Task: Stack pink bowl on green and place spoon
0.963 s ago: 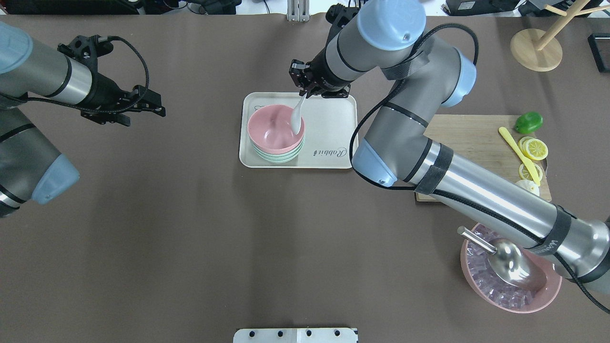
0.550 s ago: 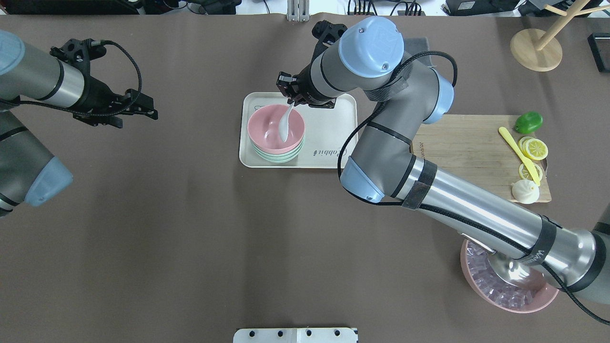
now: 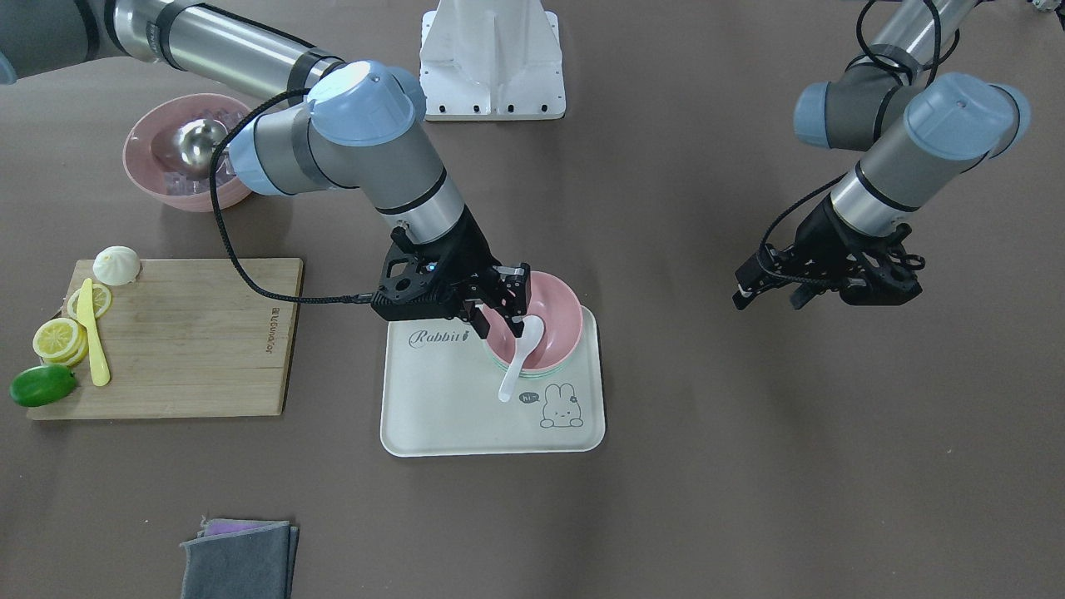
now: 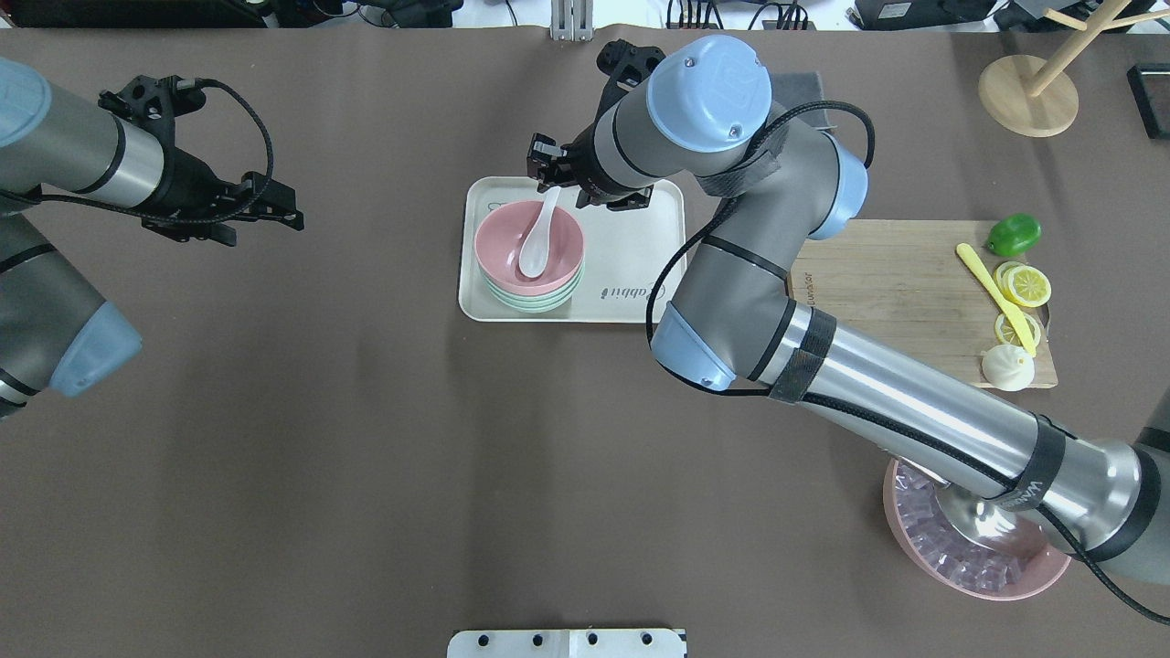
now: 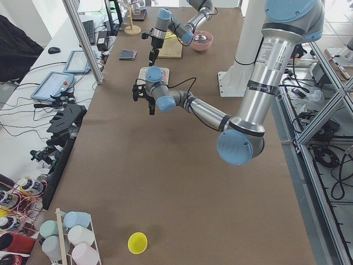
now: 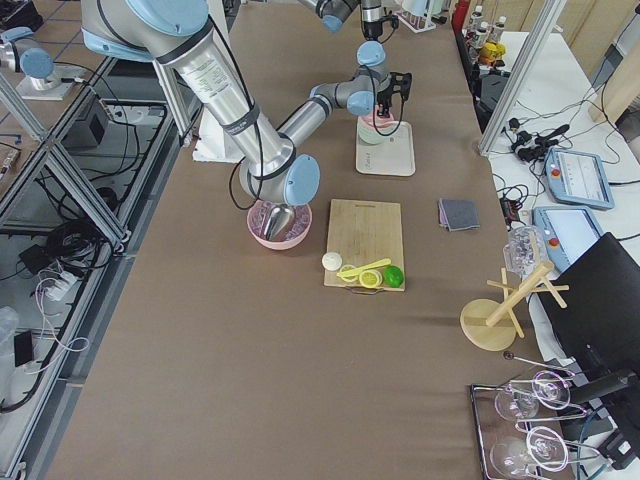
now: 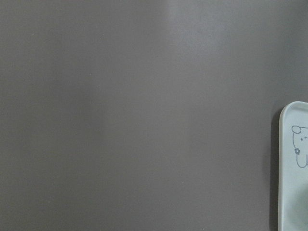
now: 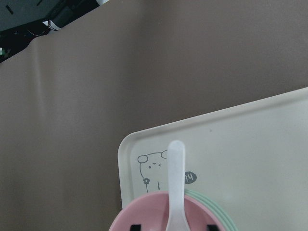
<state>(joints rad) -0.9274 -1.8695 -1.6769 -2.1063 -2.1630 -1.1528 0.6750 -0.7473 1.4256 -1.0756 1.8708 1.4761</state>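
Note:
The pink bowl [image 4: 505, 239] sits stacked on the green bowls [image 4: 532, 302] on the left part of the cream tray [image 4: 631, 247]. The white spoon [image 4: 533, 245] lies with its scoop in the pink bowl and its handle over the far rim. My right gripper [image 4: 551, 174] hovers just above the handle end, its fingers apart on either side of the spoon [image 8: 175, 192], not clamping it. In the front-facing view the spoon [image 3: 517, 356] leans on the pink bowl [image 3: 559, 309] below this gripper [image 3: 499, 304]. My left gripper [image 4: 285, 206] is open and empty, far left of the tray.
A wooden cutting board [image 4: 896, 274] with a lime [image 4: 1013, 234], lemon slices, a yellow knife and a garlic bulb lies to the right. A pink bowl of ice [image 4: 978, 557] with a metal scoop stands front right. A wooden stand [image 4: 1028, 91] is at the back right; a grey cloth [image 3: 237, 557] lies beyond the board.
My right gripper carried the spoon left over the pink bowl, lowered it and opened; the spoon now rests in the bowl. The left arm barely moved.

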